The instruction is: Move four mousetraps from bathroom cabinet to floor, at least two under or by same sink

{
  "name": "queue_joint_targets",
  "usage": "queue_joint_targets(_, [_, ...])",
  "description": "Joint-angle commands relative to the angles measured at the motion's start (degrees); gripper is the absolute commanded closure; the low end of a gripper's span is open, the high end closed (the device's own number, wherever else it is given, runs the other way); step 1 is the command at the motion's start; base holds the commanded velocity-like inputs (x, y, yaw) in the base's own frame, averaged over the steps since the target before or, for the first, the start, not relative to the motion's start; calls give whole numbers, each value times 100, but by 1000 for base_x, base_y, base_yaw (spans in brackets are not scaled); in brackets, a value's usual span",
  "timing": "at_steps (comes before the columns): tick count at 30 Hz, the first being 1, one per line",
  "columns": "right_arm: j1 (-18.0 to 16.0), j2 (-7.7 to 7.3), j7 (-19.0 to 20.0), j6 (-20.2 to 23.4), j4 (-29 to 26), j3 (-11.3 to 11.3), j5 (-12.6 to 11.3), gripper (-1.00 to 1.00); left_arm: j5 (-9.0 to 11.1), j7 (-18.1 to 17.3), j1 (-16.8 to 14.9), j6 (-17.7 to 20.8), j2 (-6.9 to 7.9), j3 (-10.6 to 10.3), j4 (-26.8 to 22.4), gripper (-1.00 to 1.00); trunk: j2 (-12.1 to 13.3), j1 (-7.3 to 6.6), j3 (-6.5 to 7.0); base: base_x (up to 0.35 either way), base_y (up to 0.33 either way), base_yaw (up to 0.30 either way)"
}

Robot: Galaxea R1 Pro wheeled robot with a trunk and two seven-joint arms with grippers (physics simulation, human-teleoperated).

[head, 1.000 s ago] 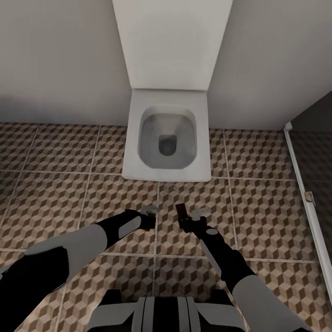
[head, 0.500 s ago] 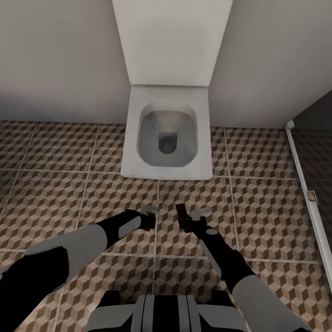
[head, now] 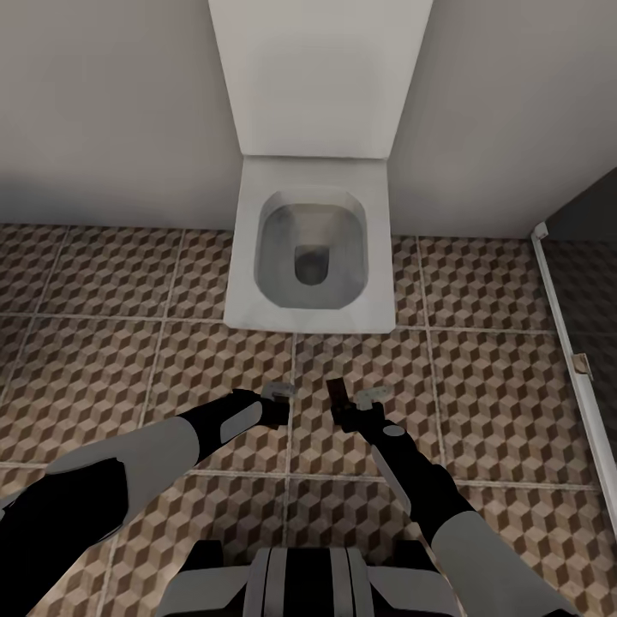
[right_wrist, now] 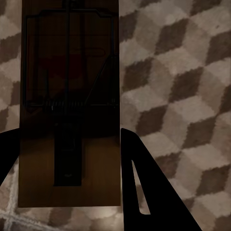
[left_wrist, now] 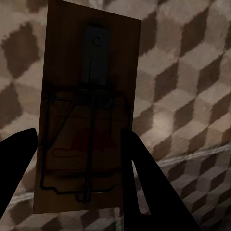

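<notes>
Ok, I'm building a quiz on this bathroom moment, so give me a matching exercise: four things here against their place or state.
Things:
1. toilet
2. left claw
3. bathroom floor
4. shower panel

Place or state:
A. cube-patterned tiles
B. dark glass at the head view's right edge
C. against the wall, lid upright
D. shut on a mousetrap

Pairs: 1-C, 2-D, 3-A, 4-B

Matt wooden mousetraps (left_wrist: 86,115) with dark wire; glossy toilet (head: 310,257).

A brown mousetrap (left_wrist: 86,110) sits clamped between the left pincer's (left_wrist: 79,159) dark fingers (left_wrist: 144,187) above the cube-patterned floor (left_wrist: 187,91).
</notes>
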Motion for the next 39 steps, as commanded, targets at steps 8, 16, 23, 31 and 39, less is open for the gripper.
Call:
queue_joint_targets(8, [-2, -2, -16, 33, -4, 10, -75, 100, 56, 52, -7, 2, 2, -33, -12, 100, -324, 176, -147, 0, 0, 0])
queue_joint_targets(16, [-2, -4, -16, 33, -1, 10, -75, 100, 56, 48, -7, 2, 2, -33, -12, 100, -364, 198, -165, 0, 0, 0])
queue_joint_targets(23, [-2, -4, -16, 28, 0, 10, -75, 100, 56, 51, -6, 2, 2, -33, -44, 100, -364, 198, -165, 0, 0, 0])
queue_joint_targets(31, [-2, -17, 16, -4, -15, 28, -84, 100, 56, 47, -5, 2, 4, -33, -47, 100, -364, 198, -165, 0, 0, 0])
queue_joint_targets(39, [-2, -22, 19, -10, -17, 20, -84, 100, 56, 49, -6, 2, 10, -33, -47, 100, -364, 198, -165, 0, 0, 0])
